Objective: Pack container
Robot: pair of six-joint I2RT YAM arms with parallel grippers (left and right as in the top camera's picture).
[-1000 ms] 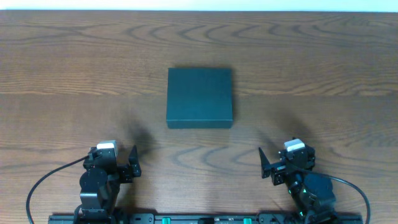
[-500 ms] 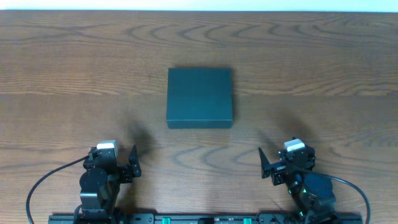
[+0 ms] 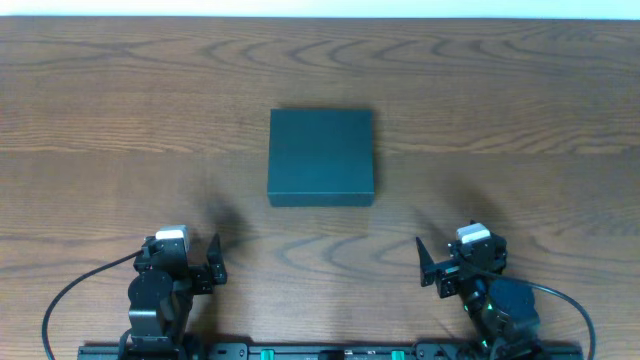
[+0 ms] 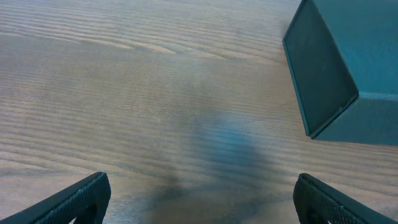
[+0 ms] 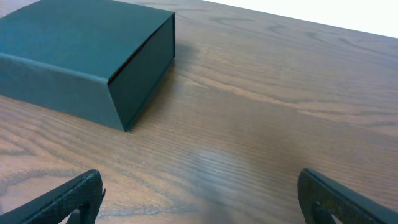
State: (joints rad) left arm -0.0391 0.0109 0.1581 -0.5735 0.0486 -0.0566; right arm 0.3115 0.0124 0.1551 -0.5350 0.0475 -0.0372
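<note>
Grainy wooden table [image 3: 520,90], square matte container [image 3: 321,157]

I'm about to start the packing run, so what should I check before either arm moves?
1. Container flat on the table: ok.
2. Lid open for packing: not ok, it is shut.
3. Left gripper open and empty: ok.
4. Right gripper open and empty: ok.
5. Things to pack in view: not ok, none shows.
6. Hinge side of the lid: cannot tell.
</note>
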